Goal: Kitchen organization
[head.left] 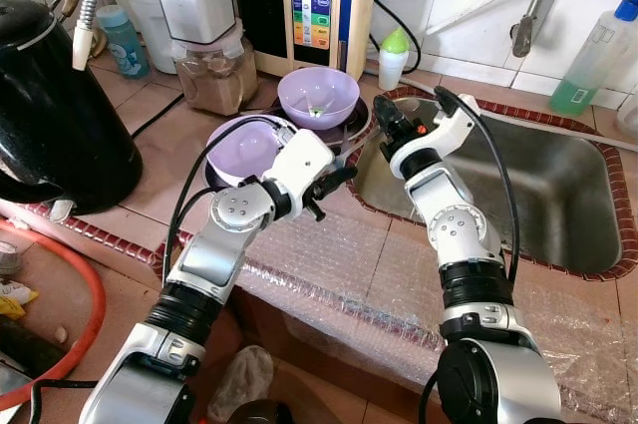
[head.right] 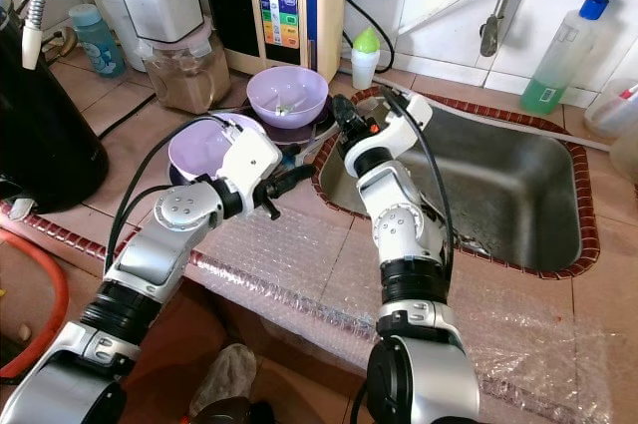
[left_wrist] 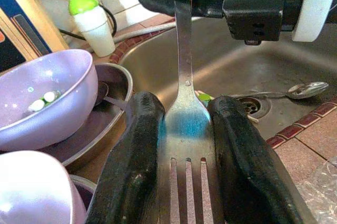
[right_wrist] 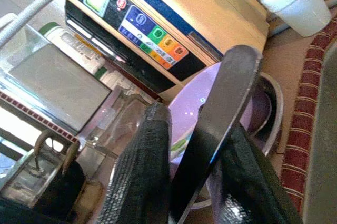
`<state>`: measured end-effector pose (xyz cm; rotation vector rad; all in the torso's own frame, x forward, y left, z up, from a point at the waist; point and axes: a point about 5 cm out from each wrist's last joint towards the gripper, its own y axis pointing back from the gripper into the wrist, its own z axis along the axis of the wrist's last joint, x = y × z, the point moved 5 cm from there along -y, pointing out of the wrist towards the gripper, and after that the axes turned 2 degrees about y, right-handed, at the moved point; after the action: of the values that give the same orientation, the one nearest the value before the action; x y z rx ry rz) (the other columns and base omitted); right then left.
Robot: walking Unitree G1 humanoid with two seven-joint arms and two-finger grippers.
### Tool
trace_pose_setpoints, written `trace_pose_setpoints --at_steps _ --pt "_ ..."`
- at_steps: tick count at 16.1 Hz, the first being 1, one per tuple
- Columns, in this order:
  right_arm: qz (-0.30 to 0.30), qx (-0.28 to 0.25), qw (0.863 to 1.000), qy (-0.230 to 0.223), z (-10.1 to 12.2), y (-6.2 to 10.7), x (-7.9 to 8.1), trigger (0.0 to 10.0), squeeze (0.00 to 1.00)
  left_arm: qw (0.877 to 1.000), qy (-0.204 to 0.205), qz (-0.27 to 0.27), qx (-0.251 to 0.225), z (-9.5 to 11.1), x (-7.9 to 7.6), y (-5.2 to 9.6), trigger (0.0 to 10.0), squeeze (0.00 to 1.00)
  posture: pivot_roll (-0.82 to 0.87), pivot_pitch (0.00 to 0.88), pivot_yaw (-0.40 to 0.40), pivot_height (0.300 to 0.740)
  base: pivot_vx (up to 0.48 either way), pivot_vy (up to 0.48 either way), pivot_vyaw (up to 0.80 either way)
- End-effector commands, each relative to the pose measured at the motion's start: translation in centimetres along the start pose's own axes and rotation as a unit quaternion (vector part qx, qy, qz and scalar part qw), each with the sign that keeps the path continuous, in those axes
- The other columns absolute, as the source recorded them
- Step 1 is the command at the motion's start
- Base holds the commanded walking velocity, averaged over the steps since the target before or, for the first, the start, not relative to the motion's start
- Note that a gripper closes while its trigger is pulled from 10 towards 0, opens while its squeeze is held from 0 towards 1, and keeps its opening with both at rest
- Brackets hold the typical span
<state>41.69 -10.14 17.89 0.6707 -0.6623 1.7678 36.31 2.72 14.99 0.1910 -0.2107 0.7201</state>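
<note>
Fork [left_wrist: 185,129]: one, pinched by my left gripper [left_wrist: 184,182] and my right gripper [right_wrist: 195,176].
Bowls [head.left: 318,97]: two, purple.
Tines: cut off.

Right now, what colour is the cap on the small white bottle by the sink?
Bright green. The cap on the small white bottle shows best in the left wrist view.

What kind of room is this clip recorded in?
Most likely a home kitchen: a steel sink set in a tiled counter, purple bowls standing beside it, and a black kettle on the counter.
</note>
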Motion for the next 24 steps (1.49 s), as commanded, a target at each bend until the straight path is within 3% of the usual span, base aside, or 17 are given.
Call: trace_pose_setpoints --at_steps 1,4,5,6,7,10,13,15,16,18,19,20,22,23,24 --pt "-0.049 -0.008 0.999 0.015 1.0 0.8 -2.6 0.0 0.0 0.999 -0.025 0.027 -0.028 1.7 1.6 0.5 10.0 0.0 -0.04 0.0 0.04 0.74 0.0 0.0 0.0" --pt "-0.051 -0.017 0.998 0.018 1.6 0.6 -2.5 0.0 0.0 0.999 -0.025 0.033 -0.021 1.3 1.8 0.5 10.0 0.0 -0.04 0.0 0.038 0.74 0.0 0.0 0.0" --pt "-0.055 -0.036 0.997 0.04 2.4 0.6 -2.5 0.0 0.0 0.999 -0.023 0.04 -0.017 1.2 2.1 0.6 10.0 0.0 -0.04 0.0 0.038 0.74 0.0 0.0 0.0" --pt "-0.057 -0.054 0.995 0.065 3.2 0.6 -2.4 0.0 0.0 0.999 -0.016 0.046 -0.016 1.1 2.3 0.6 10.0 0.62 -0.04 0.0 0.039 0.74 0.0 0.0 0.0" --pt "-0.058 -0.077 0.99 0.099 4.3 0.6 -2.1 0.0 0.0 0.999 -0.005 0.047 -0.017 1.1 2.4 0.7 10.0 1.0 -0.04 0.0 0.039 0.74 0.0 0.0 0.0" --pt "-0.062 -0.107 0.981 0.152 6.1 0.5 -1.7 0.0 0.0 0.999 -0.007 0.047 -0.02 1.2 2.5 0.7 10.0 1.0 -0.03 0.0 0.04 0.74 0.0 0.0 0.0" --pt "-0.074 -0.154 0.956 0.237 9.0 0.7 -1.5 0.0 0.0 0.998 -0.012 0.054 -0.025 1.6 2.7 0.8 10.0 1.0 -0.03 0.0 0.039 0.74 0.0 0.0 0.0" --pt "-0.09 -0.159 0.929 0.32 9.8 1.1 -2.3 0.0 0.0 0.998 -0.017 0.062 -0.029 1.9 3.0 1.1 10.0 1.0 -0.03 0.0 0.039 0.74 0.0 0.0 0.0" --pt "-0.107 -0.15 0.899 0.397 9.5 1.4 -3.5 0.0 0.0 0.997 -0.016 0.069 -0.028 2.2 3.2 1.4 10.0 1.0 -0.03 0.0 0.039 0.74 0.0 0.0 0.0" --pt "-0.115 -0.124 0.866 0.47 8.3 1.8 -4.7 0.0 0.0 0.996 -0.018 0.09 -0.023 2.3 3.9 2.0 10.0 1.0 -0.03 0.0 0.039 0.74 0.0 0.0 0.0" --pt "-0.115 -0.093 0.84 0.522 6.7 2.0 -5.7 5.7 0.0 0.992 -0.018 0.12 -0.028 2.8 5.0 2.7 10.0 1.0 0.0 0.0 0.037 0.74 0.0 0.0 0.0" --pt "-0.115 -0.079 0.835 0.532 5.8 2.3 -6.3 10.0 1.0 0.988 -0.018 0.149 -0.035 3.0 6.0 3.3 10.0 1.0 0.0 0.0 0.037 0.74 0.0 0.0 0.0" --pt "-0.116 -0.048 0.834 0.537 3.9 2.8 -7.6 10.0 1.0 0.974 -0.025 0.223 -0.02 2.0 8.5 4.9 10.0 1.0 0.01 0.0 0.037 0.74 0.0 0.0 0.0" --pt "-0.117 -0.031 0.837 0.533 2.8 3.3 -8.4 10.0 1.0 0.961 -0.015 0.274 -0.003 0.9 10.3 6.2 10.0 1.0 0.01 0.0 0.038 0.74 0.0 0.0 0.0" --pt "-0.114 -0.023 0.839 0.532 2.3 3.5 -8.6 10.0 1.0 0.957 -0.011 0.29 0.011 0.2 10.9 6.9 10.0 1.0 0.01 0.0 0.036 0.74 0.0 0.0 0.0"
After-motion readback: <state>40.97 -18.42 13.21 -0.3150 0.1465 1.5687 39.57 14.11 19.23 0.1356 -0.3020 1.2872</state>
